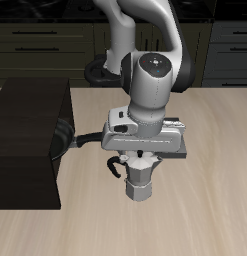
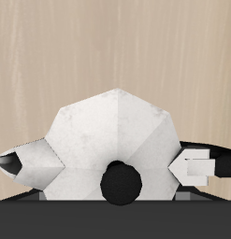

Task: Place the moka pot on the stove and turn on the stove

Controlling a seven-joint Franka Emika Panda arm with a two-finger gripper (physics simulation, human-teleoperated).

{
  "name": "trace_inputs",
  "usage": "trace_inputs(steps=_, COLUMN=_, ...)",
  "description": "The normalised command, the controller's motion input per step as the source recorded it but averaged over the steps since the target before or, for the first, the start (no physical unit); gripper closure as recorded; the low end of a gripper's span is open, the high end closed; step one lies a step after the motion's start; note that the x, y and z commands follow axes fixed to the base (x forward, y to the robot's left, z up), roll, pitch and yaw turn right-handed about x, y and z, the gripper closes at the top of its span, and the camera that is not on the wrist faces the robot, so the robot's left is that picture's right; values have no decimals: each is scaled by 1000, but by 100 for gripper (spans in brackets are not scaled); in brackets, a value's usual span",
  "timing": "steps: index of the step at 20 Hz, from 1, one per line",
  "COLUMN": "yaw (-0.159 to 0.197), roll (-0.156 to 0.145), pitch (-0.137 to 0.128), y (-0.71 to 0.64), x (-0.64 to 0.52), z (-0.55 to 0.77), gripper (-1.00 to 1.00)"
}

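The small silver faceted metal moka pot (image 1: pixel 141 180) stands upright on the pale wooden worktop (image 1: pixel 210 200), near its front edge. The grey robot gripper (image 1: pixel 145 158) hangs directly over the pot's top. In the wrist view the pot (image 2: pixel 112 140) fills the middle, with its black round lid knob (image 2: pixel 122 181), and one of the fingers (image 2: pixel 194 167) is beside it; whether they hold the pot I cannot tell. A large black box (image 1: pixel 30 140) stands beside, and a black frying pan (image 1: pixel 67 140) is against it.
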Motion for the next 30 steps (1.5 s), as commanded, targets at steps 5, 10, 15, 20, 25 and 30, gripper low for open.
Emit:
trace_inputs(steps=5, yaw=2, roll=-6, pitch=-34, y=-16, x=-132, z=382, gripper=100)
trace_inputs(steps=10, yaw=5, roll=-11, pitch=-22, y=-45, x=-141, z=283, gripper=100)
trace_inputs(steps=15, yaw=-3, roll=16, pitch=-10, y=71, x=-233, z=268, gripper=100)
trace_inputs(steps=20, yaw=17, roll=6, pitch=-23, y=68, x=-174, z=275, gripper=100)
trace_inputs(steps=25, yaw=-3, roll=16, pitch=-12, y=81, x=-174, z=229, gripper=100)
trace_inputs(steps=30, yaw=6, roll=25, pitch=-21, y=133, x=-156, z=186, gripper=100)
